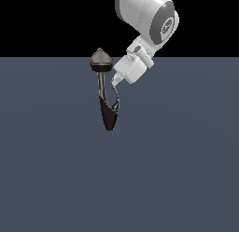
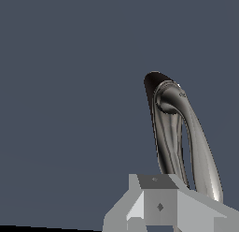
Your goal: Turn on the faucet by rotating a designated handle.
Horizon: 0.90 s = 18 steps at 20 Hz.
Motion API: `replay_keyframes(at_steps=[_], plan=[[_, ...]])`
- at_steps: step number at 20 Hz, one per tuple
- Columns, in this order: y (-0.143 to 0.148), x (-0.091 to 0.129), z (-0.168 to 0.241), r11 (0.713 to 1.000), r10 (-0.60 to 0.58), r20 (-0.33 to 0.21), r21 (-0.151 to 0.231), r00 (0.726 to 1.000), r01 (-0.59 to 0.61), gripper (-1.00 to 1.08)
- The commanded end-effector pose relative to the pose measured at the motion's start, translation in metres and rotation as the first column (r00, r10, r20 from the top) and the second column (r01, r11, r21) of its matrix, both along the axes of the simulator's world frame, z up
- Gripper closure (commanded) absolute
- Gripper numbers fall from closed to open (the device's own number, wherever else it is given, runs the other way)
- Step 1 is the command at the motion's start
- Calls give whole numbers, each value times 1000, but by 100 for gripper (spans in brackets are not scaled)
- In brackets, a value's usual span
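Exterior view: small dark metallic faucet (image 1: 105, 93) upright on grey tabletop (image 1: 186, 170), thin curved grey metal handle (image 1: 115, 98) on its right flank. White hand (image 1: 114, 81) just above handle, apparently touching; opening impossible to tell. Probably early: contact reached, rotation still ahead.

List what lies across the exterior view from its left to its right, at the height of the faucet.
Bare floor → faucet → handle → pincer, beside the handle's upper end → white robot arm.
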State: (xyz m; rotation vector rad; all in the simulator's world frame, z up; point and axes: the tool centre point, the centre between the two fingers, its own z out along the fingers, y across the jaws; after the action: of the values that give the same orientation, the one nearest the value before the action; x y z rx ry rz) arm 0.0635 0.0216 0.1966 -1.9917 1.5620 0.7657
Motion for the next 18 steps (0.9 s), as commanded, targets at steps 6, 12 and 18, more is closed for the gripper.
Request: replay_keyframes(at_steps=[6,12,18], plan=[[-2,7,-18,999,-52,-33,14,998,52,108],[-2,5,-18,999,-52,-34,14,998,52,108],[-1,-11,-14,999,-52,-34,14,998,52,108]])
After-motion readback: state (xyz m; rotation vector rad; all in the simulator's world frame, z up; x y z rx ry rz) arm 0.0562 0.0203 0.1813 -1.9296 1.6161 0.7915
